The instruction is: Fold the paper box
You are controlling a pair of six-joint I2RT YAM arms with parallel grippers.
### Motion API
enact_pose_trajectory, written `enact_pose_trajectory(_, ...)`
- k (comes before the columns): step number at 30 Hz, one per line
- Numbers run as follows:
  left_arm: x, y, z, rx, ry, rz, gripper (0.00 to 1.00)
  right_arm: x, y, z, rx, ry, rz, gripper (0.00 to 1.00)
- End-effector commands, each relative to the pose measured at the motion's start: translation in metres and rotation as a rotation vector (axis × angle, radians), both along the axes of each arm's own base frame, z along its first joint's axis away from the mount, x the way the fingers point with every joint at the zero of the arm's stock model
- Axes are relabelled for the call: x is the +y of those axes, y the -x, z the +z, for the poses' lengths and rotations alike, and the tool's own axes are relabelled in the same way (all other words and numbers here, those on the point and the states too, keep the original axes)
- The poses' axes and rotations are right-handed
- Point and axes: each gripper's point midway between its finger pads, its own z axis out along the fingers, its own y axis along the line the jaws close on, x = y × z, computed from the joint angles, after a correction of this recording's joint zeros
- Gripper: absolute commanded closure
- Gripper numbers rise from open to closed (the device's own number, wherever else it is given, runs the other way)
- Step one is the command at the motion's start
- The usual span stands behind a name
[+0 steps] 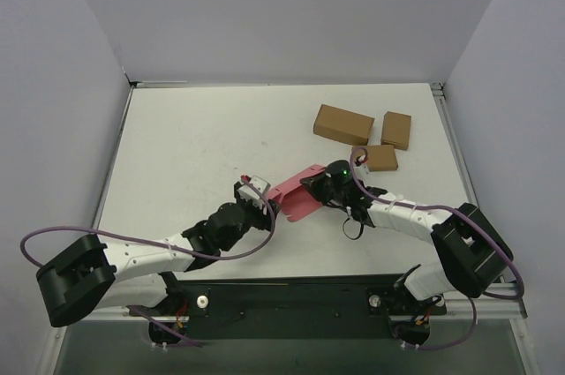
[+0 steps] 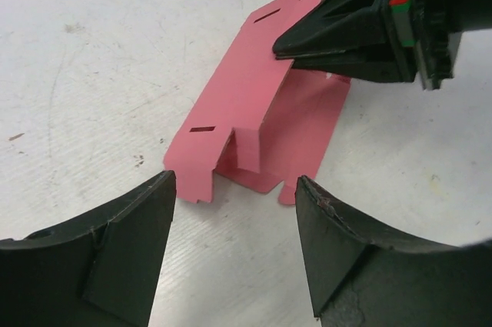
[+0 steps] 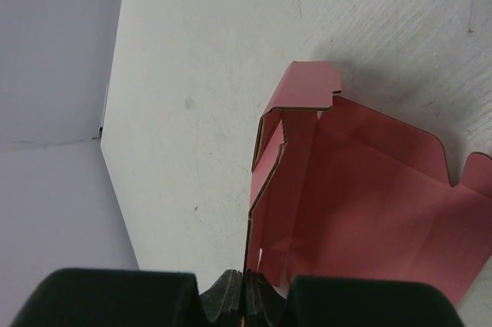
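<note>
- White tabletop [image 1: 203, 137] with pale lilac walls on three sides; my two arms reach in from the near edge.
- From above, the paper box [image 1: 296, 196] lies near the middle of the table, between my two grippers, mostly flat with one part lifted.
- My right gripper [image 1: 316, 183] sits at the box's far-right end. The top view does not show how its jaws stand.
- My right wrist camera settles that: the jaws are pressed together on the edge of a raised pink panel, which stands up from the sheet. This view also shows the inner face of the card and a notched tab at the right.
- My left gripper [image 2: 234, 182] is spread wide, with its fingers [image 2: 131, 235] just near of the box's closest edge and not touching it.
- My left wrist camera shows two small slots cut in the sheet and a short flap bent down at the near end.
- Three brown cardboard boxes [image 1: 343, 124] lie at the far right, apart from the pink card. Only the top view shows all three.
</note>
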Motion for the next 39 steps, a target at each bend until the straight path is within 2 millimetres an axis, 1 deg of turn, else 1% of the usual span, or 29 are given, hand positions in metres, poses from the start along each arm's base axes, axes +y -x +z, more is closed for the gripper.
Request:
enact_pose_trajectory(1, 0.008, -0.002, -0.007, -0.066, -0.118, -0.083, 0.26, 0.002, -0.005, 0.027, -0.021, -0.015, 0.005, 1.0)
enact_pose_trajectory(5, 0.008, -0.007, -0.02, -0.096, -0.242, -0.115, 0.24, 0.002, -0.005, 0.031, -0.018, -0.014, 0.006, 1.0)
enact_pose_trajectory(7, 0.004, -0.009, -0.021, -0.113, -0.267, -0.138, 0.23, 0.002, -0.005, 0.032, -0.02, -0.014, 0.007, 1.0)
enact_pose_trajectory(8, 0.003, -0.011, -0.026, -0.108, -0.285, -0.137, 0.23, 0.001, -0.005, 0.032, -0.019, -0.01, 0.003, 1.0)
enact_pose_trajectory(9, 0.002, -0.015, -0.024, -0.115, -0.282, -0.126, 0.23, 0.001, -0.005, 0.033, -0.019, -0.009, 0.002, 1.0)
enact_pose_trajectory(10, 0.002, -0.017, -0.027, -0.112, -0.291, -0.119, 0.23, 0.0, -0.005, 0.032, -0.017, -0.007, 0.001, 1.0)
enact_pose_trajectory(11, 0.003, -0.022, -0.034, -0.099, -0.319, -0.099, 0.23, 0.0, -0.005, 0.034, -0.019, -0.008, -0.001, 1.0)
enact_pose_trajectory(13, 0.002, -0.029, -0.035, -0.107, -0.334, -0.081, 0.23, -0.001, -0.004, 0.033, -0.018, -0.006, 0.0, 1.0)
enact_pose_trajectory(14, 0.002, -0.031, -0.04, -0.102, -0.351, -0.076, 0.25, -0.001, -0.004, 0.033, -0.015, -0.005, -0.001, 1.0)
enact_pose_trajectory(16, -0.001, -0.034, -0.038, -0.12, -0.338, -0.068, 0.32, -0.002, -0.004, 0.034, -0.017, -0.003, -0.003, 1.0)
enact_pose_trajectory(17, -0.003, -0.034, -0.04, -0.122, -0.337, -0.072, 0.35, -0.002, -0.004, 0.034, -0.015, 0.003, -0.002, 1.0)
enact_pose_trajectory(18, -0.007, -0.036, -0.037, -0.14, -0.324, -0.084, 0.42, -0.003, -0.003, 0.033, -0.01, 0.01, -0.002, 1.0)
enact_pose_trajectory(20, -0.011, -0.035, -0.039, -0.142, -0.324, -0.1, 0.51, -0.004, -0.002, 0.032, -0.001, 0.022, -0.001, 1.0)
enact_pose_trajectory(21, -0.014, -0.036, -0.038, -0.147, -0.316, -0.108, 0.6, -0.004, -0.003, 0.033, -0.002, 0.022, -0.004, 1.0)
enact_pose_trajectory(22, -0.016, -0.035, -0.039, -0.148, -0.313, -0.115, 0.61, -0.005, -0.003, 0.033, -0.005, 0.022, -0.007, 1.0)
enact_pose_trajectory(24, -0.02, -0.033, -0.039, -0.15, -0.302, -0.136, 0.68, -0.005, -0.003, 0.033, -0.001, 0.028, -0.007, 1.0)
enact_pose_trajectory(25, -0.024, -0.031, -0.038, -0.15, -0.291, -0.159, 0.76, -0.005, -0.002, 0.034, -0.004, 0.03, -0.006, 1.0)
enact_pose_trajectory(27, -0.029, -0.028, -0.035, -0.148, -0.265, -0.184, 0.83, -0.007, -0.001, 0.033, -0.002, 0.04, -0.008, 1.0)
enact_pose_trajectory(28, -0.032, -0.024, -0.034, -0.144, -0.251, -0.204, 0.91, -0.008, -0.001, 0.034, -0.003, 0.043, -0.009, 1.0)
enact_pose_trajectory(29, -0.034, -0.023, -0.031, -0.144, -0.237, -0.207, 0.95, -0.009, 0.0, 0.034, -0.002, 0.049, -0.012, 1.0)
enact_pose_trajectory(31, -0.036, -0.021, -0.03, -0.125, -0.211, -0.218, 0.98, -0.01, 0.0, 0.033, 0.0, 0.048, -0.018, 1.0)
enact_pose_trajectory(33, -0.044, -0.012, -0.031, -0.091, -0.179, -0.267, 1.0, -0.01, 0.002, 0.032, -0.001, 0.05, -0.014, 1.0)
enact_pose_trajectory(34, -0.046, -0.009, -0.032, -0.075, -0.168, -0.285, 1.0, -0.01, 0.003, 0.033, -0.003, 0.055, -0.008, 1.0)
enact_pose_trajectory(35, -0.049, -0.002, -0.037, -0.044, -0.169, -0.318, 1.0, -0.011, 0.003, 0.032, -0.003, 0.064, -0.01, 1.0)
enact_pose_trajectory(39, -0.052, 0.007, -0.043, 0.068, -0.112, -0.343, 1.0, -0.015, 0.005, 0.025, -0.009, 0.101, -0.009, 1.0)
